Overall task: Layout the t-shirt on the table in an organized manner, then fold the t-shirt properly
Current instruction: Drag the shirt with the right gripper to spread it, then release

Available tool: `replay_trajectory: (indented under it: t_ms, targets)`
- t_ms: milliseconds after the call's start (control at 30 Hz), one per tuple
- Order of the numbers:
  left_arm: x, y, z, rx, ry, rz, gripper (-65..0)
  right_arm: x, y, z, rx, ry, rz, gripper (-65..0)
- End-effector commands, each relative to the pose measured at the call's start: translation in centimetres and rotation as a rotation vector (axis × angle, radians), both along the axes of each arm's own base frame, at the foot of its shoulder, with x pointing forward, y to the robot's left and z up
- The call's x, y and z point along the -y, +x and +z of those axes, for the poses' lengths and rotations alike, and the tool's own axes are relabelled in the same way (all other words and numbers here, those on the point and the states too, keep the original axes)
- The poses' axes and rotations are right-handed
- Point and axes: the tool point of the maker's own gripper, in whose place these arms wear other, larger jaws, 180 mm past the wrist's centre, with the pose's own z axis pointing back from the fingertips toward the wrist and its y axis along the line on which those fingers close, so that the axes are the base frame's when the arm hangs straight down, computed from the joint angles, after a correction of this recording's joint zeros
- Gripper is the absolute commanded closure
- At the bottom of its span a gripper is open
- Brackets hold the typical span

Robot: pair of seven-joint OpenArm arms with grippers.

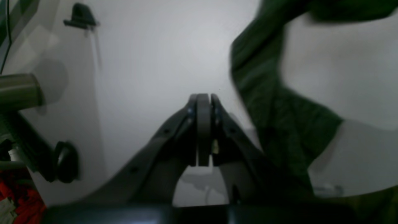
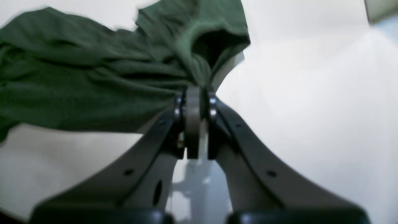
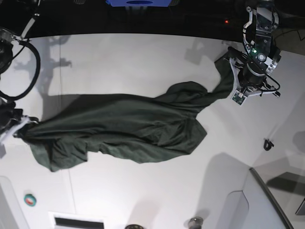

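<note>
Right tool (image 2: 193, 93) pinches t-shirt (image 2: 93, 81) edge.

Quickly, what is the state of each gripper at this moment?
Left gripper: shut; the wrist view shows no cloth between the tips, though the t-shirt rises to that arm in the base view.
Right gripper: shut on the t-shirt.

T-shirt (image 3: 128, 126) lies stretched across mid table (image 3: 143, 62), from its left edge toward far-right corner. Right gripper (image 3: 19, 128) sits at shirt's left end, left gripper (image 3: 238, 98) beside its right end. Small ring (image 3: 30, 199) near front-left corner.
</note>
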Motion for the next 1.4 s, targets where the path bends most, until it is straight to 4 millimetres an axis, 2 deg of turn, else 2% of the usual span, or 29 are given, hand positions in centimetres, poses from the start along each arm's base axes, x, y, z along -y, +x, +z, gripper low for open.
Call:
replay_trajectory:
  t_ms: [0,67,133,200,233,300,333,367,400,433,533,667,733,833,1000,1267,1333,1367]
  targets:
    - [-0.3,0.6,0.5,0.023,0.01,-0.004,0.0,1.4,0.1,-0.8,-0.005,0.002,-0.033,-0.5]
    - [-0.4,0.4,0.0,0.006,0.005,0.004,0.0,2.8,-0.5,-4.5,-0.074,0.033,-0.089,-0.9]
    - [-0.8,0.2,-0.2,0.0,0.008,0.015,0.0,4.1,-1.2,-6.7,-0.14,0.026,-0.107,-2.4]
    - [-1.1,0.0,-0.2,-0.004,0.013,0.014,0.0,4.3,-1.4,-7.0,-0.161,0.001,-0.099,-9.6]
    - [-1.1,0.1,-0.1,-0.001,0.013,0.014,0.0,4.2,-1.8,-6.9,-0.167,-0.032,-0.083,-15.8]
    - [-2.7,-0.6,0.2,0.001,0.029,0.057,0.0,3.7,-2.6,-6.0,-0.156,-0.119,-0.033,-29.4]
    - [-3.7,-0.8,0.5,0.007,0.037,0.081,0.0,2.7,-2.5,-5.2,-0.127,-0.16,0.016,-35.4]
    - [-4.5,-1.0,0.8,0.014,0.044,0.104,0.0,0.8,-2.7,-4.9,-0.106,-0.19,0.088,-39.2]
    - [-5.2,-1.2,1.0,0.016,0.05,0.122,0.0,-1.2,-2.8,-4.5,-0.085,-0.218,0.178,-39.6]
    - [-5.6,-1.3,1.1,0.019,0.054,0.134,0.0,-3.4,-3.0,-4.4,-0.077,-0.246,0.275,-38.9]
    - [-7.5,-2.3,1.2,0.012,0.071,0.186,0.0,-11.7,-4.0,-5.3,-0.048,-0.27,0.562,-37.7]
    - [-8.2,-3.2,1.1,0.039,0.055,0.191,0.0,-20.0,-4.5,-6.0,0.012,-0.24,0.779,-37.7]
    - [-8.5,-4.1,0.4,0.037,0.043,0.188,0.0,-22.8,-3.9,-6.0,0.026,-0.21,0.814,-37.7]
    - [-8.2,-4.9,-0.8,0.018,0.018,0.193,0.0,-25.3,-2.6,-7.5,-0.012,-0.195,0.827,-37.7]
    - [-8.3,-6.4,-1.4,-0.003,0.013,0.218,0.0,-26.4,-0.4,-9.8,-0.048,-0.21,0.823,-37.7]
    - [-9.2,-6.6,-1.2,0.008,0.016,0.255,0.0,-25.5,0.8,-13.9,-0.137,-0.193,0.822,-37.5]
    - [-9.1,-6.6,-1.1,0.008,0.015,0.253,0.0,-25.2,0.8,-14.9,-0.164,-0.192,0.821,-34.5]
    - [-9.1,-6.5,-1.1,0.01,0.015,0.253,0.0,-24.9,0.5,-15.4,-0.184,-0.192,0.82,-29.9]
